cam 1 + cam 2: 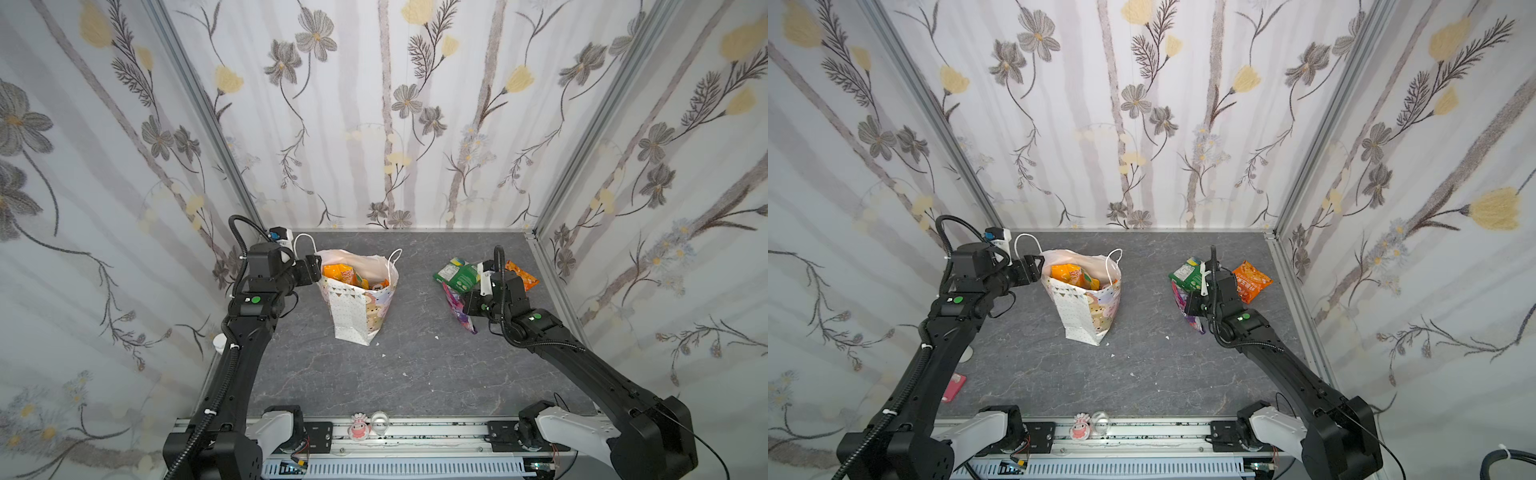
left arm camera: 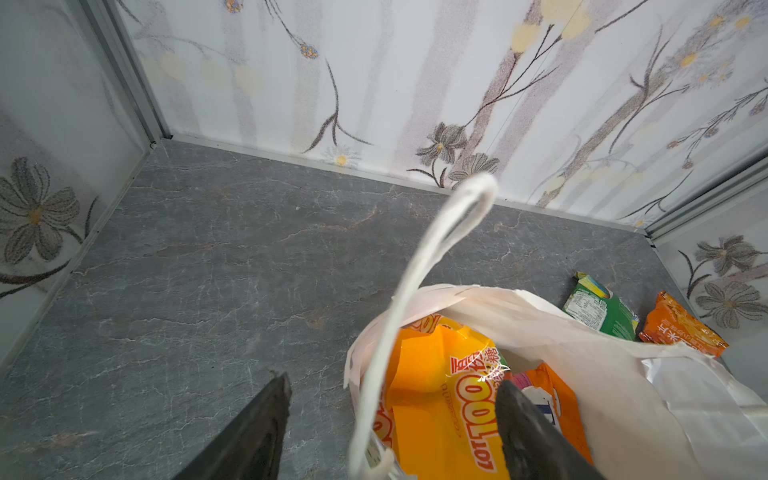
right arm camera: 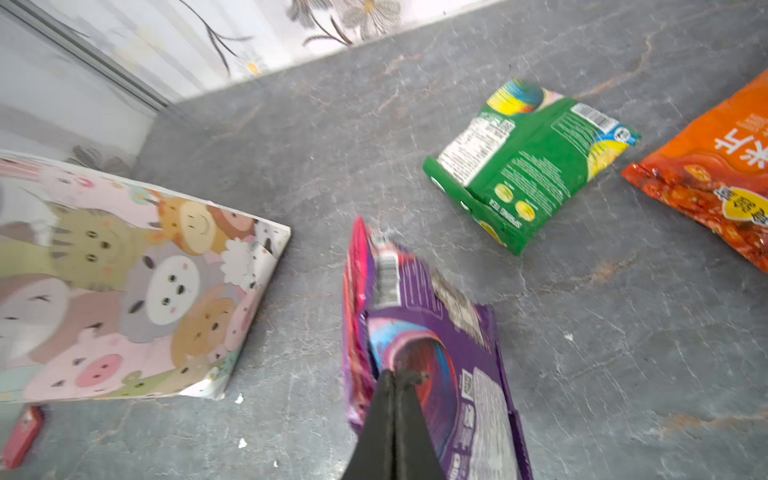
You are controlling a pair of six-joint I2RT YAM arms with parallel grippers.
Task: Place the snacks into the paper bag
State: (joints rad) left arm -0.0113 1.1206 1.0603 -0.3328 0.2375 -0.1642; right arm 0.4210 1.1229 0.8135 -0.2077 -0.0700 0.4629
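Observation:
The white paper bag [image 1: 353, 316] [image 1: 1084, 316] stands left of centre, its mouth open. A yellow-orange packet [image 2: 440, 395] and other orange snacks sit inside it. My left gripper [image 2: 390, 390] [image 1: 318, 264] is open at the bag's far-left rim, one finger outside and one inside, with a cord handle [image 2: 419, 266] between them. On the right, my right gripper [image 3: 395, 376] [image 1: 467, 305] is shut on a purple packet [image 3: 428, 324] [image 1: 1196, 322], which hangs tilted. Behind it on the table lie a green packet [image 1: 457, 276] [image 3: 536, 166] and an orange chip bag [image 1: 523, 276] [image 3: 715, 178].
Patterned walls close in the grey table [image 1: 415, 365] at the back and both sides. A small pink-red object [image 1: 953, 386] lies by the left edge. A toy figure [image 1: 358, 428] stands on the front rail.

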